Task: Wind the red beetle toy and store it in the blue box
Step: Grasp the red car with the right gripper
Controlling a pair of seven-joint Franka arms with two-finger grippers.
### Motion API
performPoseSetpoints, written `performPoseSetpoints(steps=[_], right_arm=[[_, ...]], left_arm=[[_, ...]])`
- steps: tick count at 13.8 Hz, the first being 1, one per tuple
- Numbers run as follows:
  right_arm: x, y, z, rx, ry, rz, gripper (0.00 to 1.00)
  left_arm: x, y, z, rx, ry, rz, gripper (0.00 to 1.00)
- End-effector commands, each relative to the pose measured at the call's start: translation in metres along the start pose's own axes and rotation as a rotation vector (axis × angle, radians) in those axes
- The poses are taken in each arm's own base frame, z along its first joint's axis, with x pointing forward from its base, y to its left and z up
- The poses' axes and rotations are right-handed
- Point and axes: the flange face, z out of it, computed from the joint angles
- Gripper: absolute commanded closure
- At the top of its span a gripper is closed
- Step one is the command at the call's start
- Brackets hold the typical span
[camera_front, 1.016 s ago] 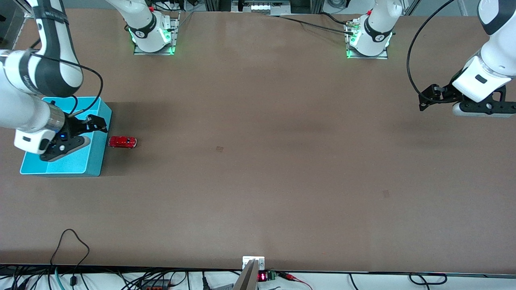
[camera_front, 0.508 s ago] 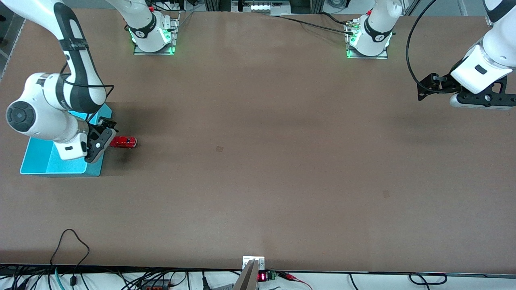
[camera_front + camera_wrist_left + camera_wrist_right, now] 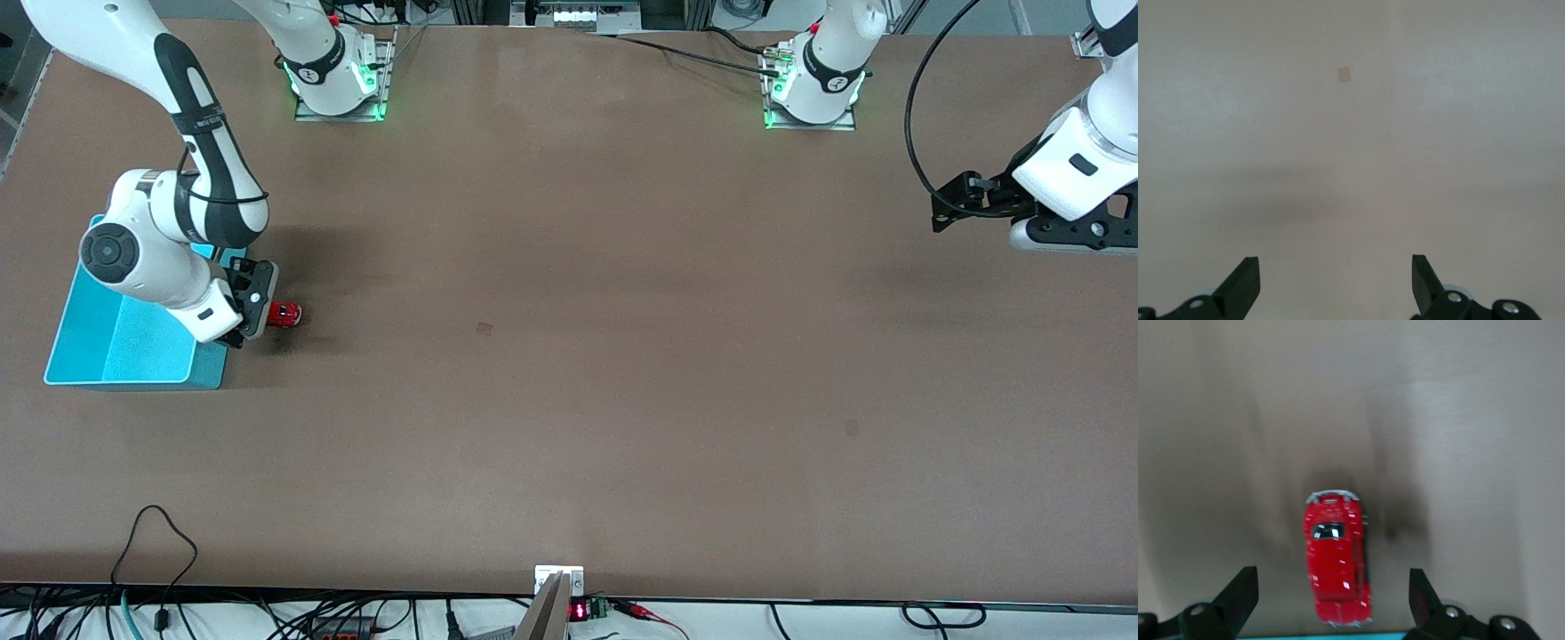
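A glossy, hard red shell with bright glints and a silvery bumper is shown by the red beetle toy (image 3: 1337, 570). Beside it, smooth turquoise plastic with a slight sheen is seen on the blue box (image 3: 84, 333). A matt, uniform brown surface is presented by the table (image 3: 569, 373).

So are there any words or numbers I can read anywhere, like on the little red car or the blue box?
None can be read.
Car: no writing shows.
Box: plain, no label.
Red digits on a small display at the table edge: too small to read.
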Motion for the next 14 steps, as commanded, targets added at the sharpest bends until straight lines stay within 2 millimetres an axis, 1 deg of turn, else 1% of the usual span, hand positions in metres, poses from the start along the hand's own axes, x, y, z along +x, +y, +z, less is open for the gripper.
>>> performPoseSetpoints(steps=[1, 4, 5, 9, 11, 12, 13, 14], right_arm=[[-0.003, -0.017, 0.018, -0.001, -0.007, -0.035, 0.00], [0.000, -0.011, 0.027, -0.060, -0.004, -0.096, 0.00], [0.000, -0.011, 0.027, -0.065, -0.004, -0.102, 0.00], [0.000, -0.007, 0.044, -0.082, -0.005, -0.124, 0.00], [0.000, -0.007, 0.047, -0.078, -0.006, -0.124, 0.00], [0.000, -0.007, 0.048, -0.077, -0.004, -0.120, 0.04], [0.000, -0.006, 0.047, -0.082, -0.004, -0.122, 0.16], [0.000, -0.006, 0.046, -0.085, -0.001, -0.107, 0.47]], left_arm=[[0.000, 0.005, -0.008, -0.023, -0.016, 0.000, 0.00], [0.000, 0.007, -0.010, -0.023, -0.008, 0.014, 0.00], [0.000, 0.006, -0.010, -0.025, -0.010, 0.012, 0.00], [0.000, 0.007, -0.010, -0.025, -0.005, 0.018, 0.00], [0.000, 0.007, -0.011, -0.024, -0.004, 0.018, 0.00], [0.000, 0.007, -0.011, -0.024, -0.004, 0.018, 0.00], [0.000, 0.007, -0.011, -0.024, -0.004, 0.018, 0.00], [-0.001, 0.007, -0.011, -0.025, -0.005, 0.018, 0.00]])
